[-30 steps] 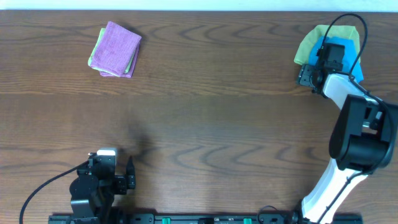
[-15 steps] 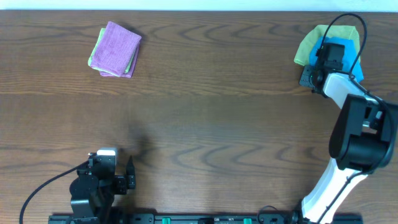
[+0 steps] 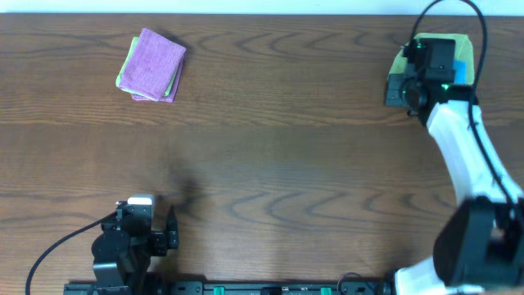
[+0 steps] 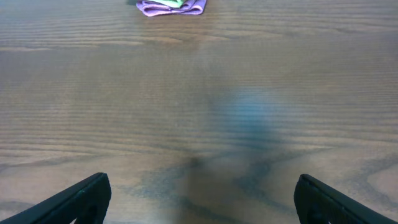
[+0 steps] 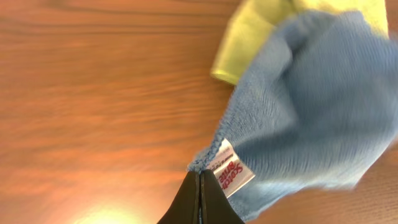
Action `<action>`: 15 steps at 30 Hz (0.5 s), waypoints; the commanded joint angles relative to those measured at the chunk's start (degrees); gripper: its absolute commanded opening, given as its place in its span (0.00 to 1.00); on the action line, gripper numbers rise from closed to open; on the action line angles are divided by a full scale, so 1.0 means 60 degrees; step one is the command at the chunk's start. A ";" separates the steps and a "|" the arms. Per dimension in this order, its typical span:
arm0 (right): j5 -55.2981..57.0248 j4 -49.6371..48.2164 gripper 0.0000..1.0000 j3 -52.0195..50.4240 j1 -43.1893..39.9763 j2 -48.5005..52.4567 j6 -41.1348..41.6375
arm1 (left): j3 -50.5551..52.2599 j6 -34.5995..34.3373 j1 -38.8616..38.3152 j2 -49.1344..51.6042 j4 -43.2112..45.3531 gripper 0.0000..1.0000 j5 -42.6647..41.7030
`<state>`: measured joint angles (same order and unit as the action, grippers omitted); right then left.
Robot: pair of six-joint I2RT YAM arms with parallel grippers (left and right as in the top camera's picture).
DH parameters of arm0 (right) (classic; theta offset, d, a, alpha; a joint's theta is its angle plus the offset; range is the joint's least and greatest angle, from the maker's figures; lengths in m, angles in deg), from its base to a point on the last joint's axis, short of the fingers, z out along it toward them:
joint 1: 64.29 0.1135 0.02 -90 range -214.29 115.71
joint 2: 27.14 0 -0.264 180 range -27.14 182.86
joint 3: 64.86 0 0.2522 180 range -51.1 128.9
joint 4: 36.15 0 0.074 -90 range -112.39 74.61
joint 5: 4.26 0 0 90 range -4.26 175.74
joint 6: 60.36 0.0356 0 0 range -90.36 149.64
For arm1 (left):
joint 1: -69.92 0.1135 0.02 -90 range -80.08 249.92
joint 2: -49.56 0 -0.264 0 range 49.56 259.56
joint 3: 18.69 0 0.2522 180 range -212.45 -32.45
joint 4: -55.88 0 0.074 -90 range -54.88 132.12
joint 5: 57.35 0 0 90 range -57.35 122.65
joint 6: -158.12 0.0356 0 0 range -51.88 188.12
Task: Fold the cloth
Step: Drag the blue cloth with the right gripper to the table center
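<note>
The sky-blue cloth (image 5: 311,106) hangs bunched in the right wrist view, its white tag (image 5: 230,167) right beside the fingertips. My right gripper (image 5: 200,173) is shut on the cloth's corner next to that tag, above the wood. In the overhead view this gripper (image 3: 399,88) is at the far right back, and only a strip of blue cloth (image 3: 461,72) shows beside the wrist. My left gripper (image 3: 172,229) rests at the front left, open wide (image 4: 202,186), with nothing but bare table between its fingers.
A lime-green cloth (image 5: 261,31) lies under and behind the blue one, its edge showing at the back right (image 3: 399,64). A folded purple cloth (image 3: 153,64) lying on a green one sits at the back left (image 4: 171,6).
My right gripper went from open to shut on the blue cloth's corner. Its arm has since stretched toward the table's back, covering most of the cloth in the overhead view. The left arm has not moved.
</note>
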<state>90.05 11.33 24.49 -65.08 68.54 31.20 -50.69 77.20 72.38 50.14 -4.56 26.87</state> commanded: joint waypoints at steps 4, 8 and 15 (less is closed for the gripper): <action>-0.0157 0.1049 0.01 0.0025 0.1672 -0.1282 -0.0259 | 0.0033 0.0131 -0.0040 -0.0055 -0.0007 0.95 0.0069; -0.0328 0.1494 0.01 0.0025 0.2885 -0.1767 -0.0029 | 0.0033 0.0131 -0.0040 -0.0055 -0.0007 0.95 0.0069; -0.1209 0.1024 0.01 0.0029 0.5093 -0.1891 0.0776 | 0.0033 0.0131 -0.0040 -0.0055 -0.0007 0.95 0.0069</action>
<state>86.07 18.61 24.47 -38.42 57.96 32.75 -50.69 77.20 72.38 50.14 -4.56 26.87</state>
